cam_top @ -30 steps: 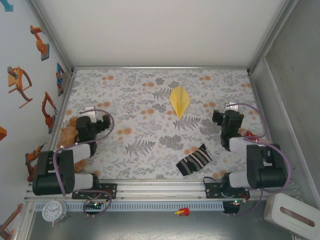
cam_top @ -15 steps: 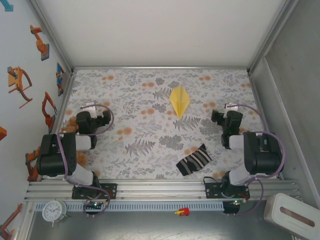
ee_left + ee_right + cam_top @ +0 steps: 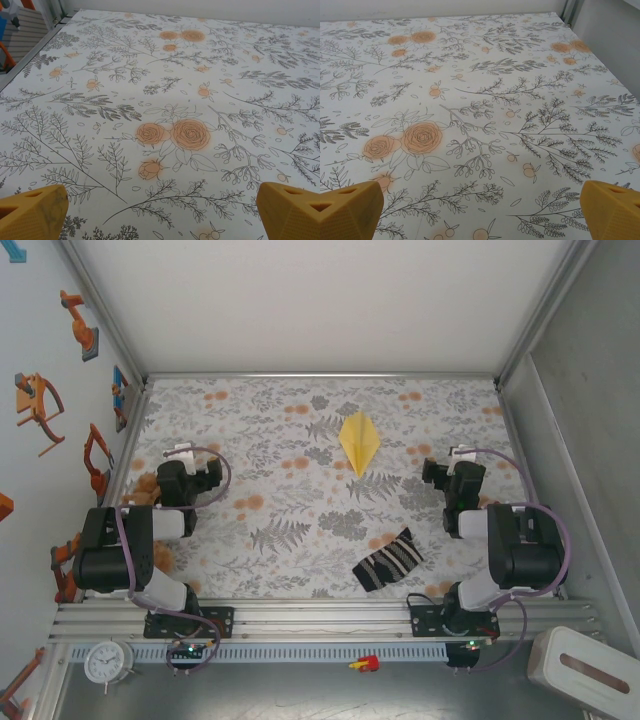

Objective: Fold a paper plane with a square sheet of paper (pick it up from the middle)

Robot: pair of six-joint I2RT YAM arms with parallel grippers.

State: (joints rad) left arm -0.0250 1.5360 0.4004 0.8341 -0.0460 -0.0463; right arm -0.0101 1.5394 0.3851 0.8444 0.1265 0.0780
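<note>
The square sheet of paper lies folded as the paper plane, a pale-yellow kite-shaped dart with a lengthwise crease, its sharp point towards me, on the far middle of the floral cloth. My left gripper rests at the left, well apart from it. In the left wrist view the left gripper is open, its yellow fingertips wide apart over bare cloth. My right gripper sits at the right, about a hand's width from the plane. It too is open, with nothing between its fingertips.
A black-and-white striped sock lies near the front, left of the right arm. A brown plush thing sits beside the left arm. Metal walls frame the cloth. A white box and a clock sit in front of the rail.
Both arms have shifted slightly; the grippers have hardly moved. The plane and sock have not moved.
</note>
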